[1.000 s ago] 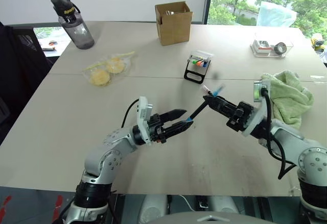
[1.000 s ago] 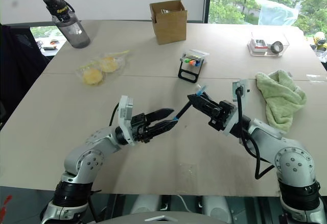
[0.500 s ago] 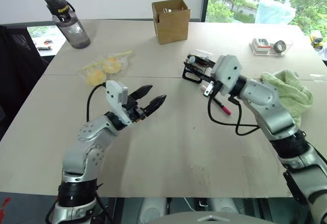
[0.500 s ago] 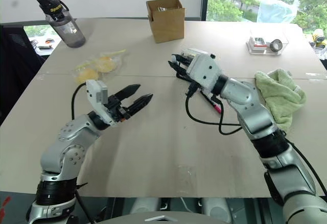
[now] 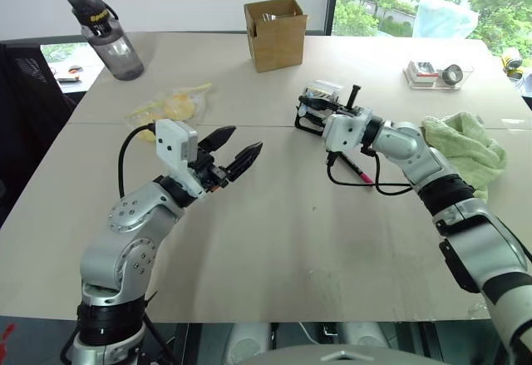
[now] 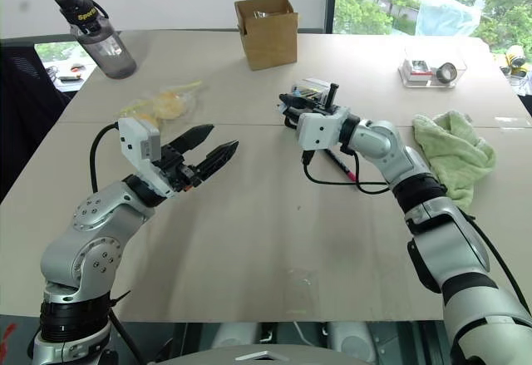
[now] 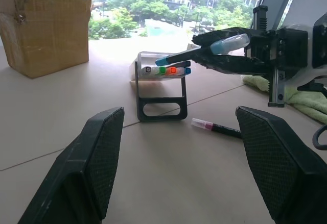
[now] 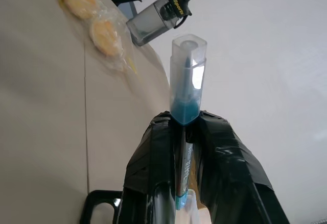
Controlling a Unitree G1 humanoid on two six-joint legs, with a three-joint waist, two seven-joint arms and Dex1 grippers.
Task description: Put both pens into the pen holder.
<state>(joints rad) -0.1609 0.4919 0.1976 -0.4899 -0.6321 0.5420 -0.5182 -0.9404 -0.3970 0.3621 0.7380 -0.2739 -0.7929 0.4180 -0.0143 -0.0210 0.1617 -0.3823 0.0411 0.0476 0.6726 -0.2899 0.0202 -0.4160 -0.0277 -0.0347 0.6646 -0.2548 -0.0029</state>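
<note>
My right gripper [image 7: 220, 60] pinches the light, stiff, slick blue-ended pen [image 7: 204, 52] mid-barrel just above the pen holder [image 7: 162, 89], my left gripper [image 5: 235, 154] hangs wide and empty, and the magenta pen [image 7: 217, 127] on the table wants a mid-barrel grip

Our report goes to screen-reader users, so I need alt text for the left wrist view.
The right claw holds a blue-tipped pen level above the black pen holder, its tip over the holder's row of coloured caps. A magenta-capped pen lies on the table beside the holder, a cardboard box stands behind, and the left claw's open fingers frame the foreground.
</note>
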